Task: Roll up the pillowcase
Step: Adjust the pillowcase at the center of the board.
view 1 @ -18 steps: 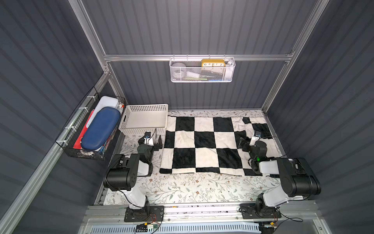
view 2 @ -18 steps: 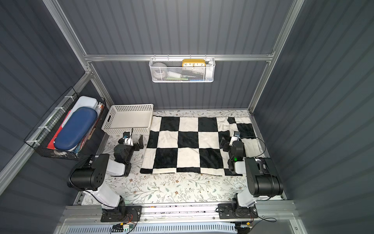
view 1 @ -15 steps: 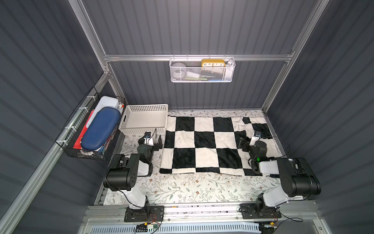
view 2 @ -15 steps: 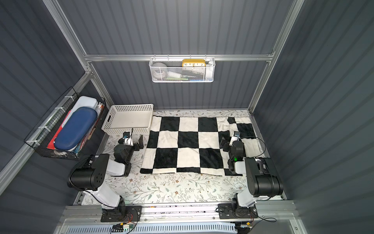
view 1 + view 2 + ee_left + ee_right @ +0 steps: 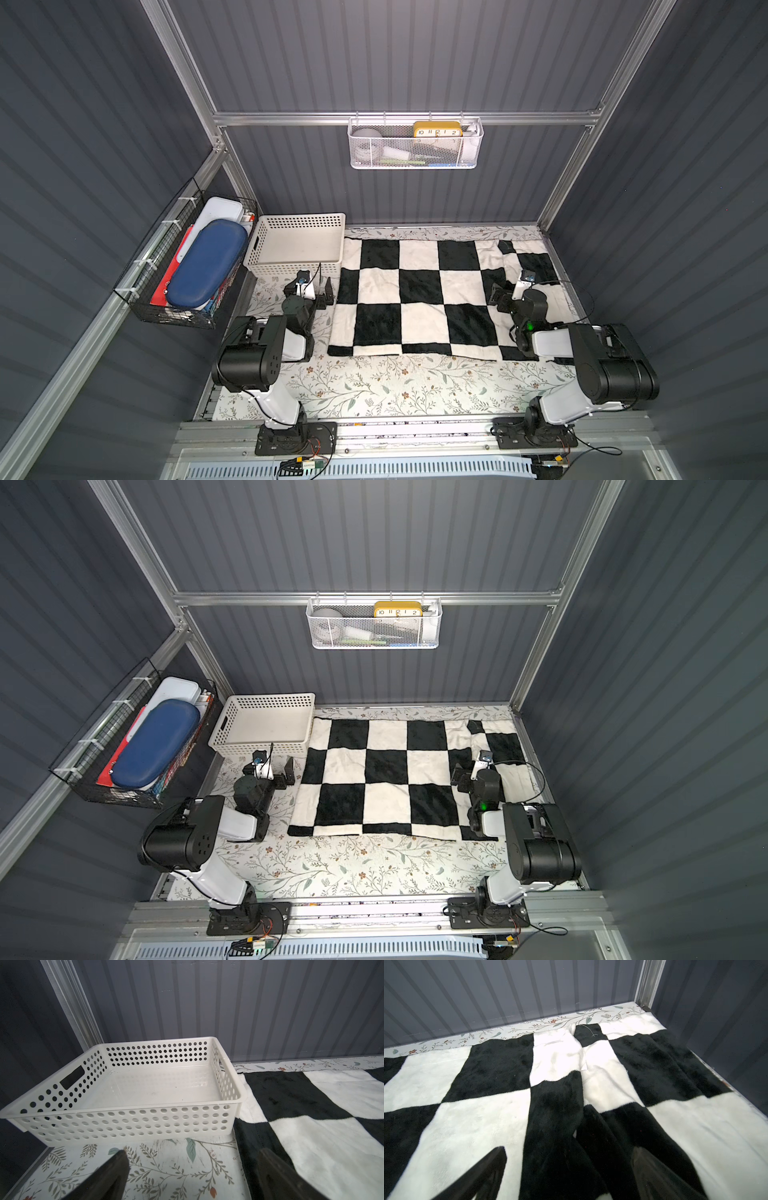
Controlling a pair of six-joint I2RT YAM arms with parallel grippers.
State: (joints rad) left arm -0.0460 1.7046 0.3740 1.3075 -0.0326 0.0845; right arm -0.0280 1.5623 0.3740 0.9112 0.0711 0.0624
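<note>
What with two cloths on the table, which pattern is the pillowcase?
The pillowcase has big black and cream-white checkerboard squares; clearest in a top view.

In a top view, the pillowcase [image 5: 432, 295] lies spread flat on the floral table covering [image 5: 395, 386]. It covers the rear half of the tabletop and reaches the right edge, with a rumpled fold near the rear right corner. The cream perforated basket [image 5: 266, 266] stands in the rear left corner, touching the pillowcase's left edge. The left gripper [image 5: 309, 287] sits low over the covering just beside that edge, jaws apart. The right gripper [image 5: 515, 291] hovers over the cloth's right part, jaws apart and holding nothing.
</note>
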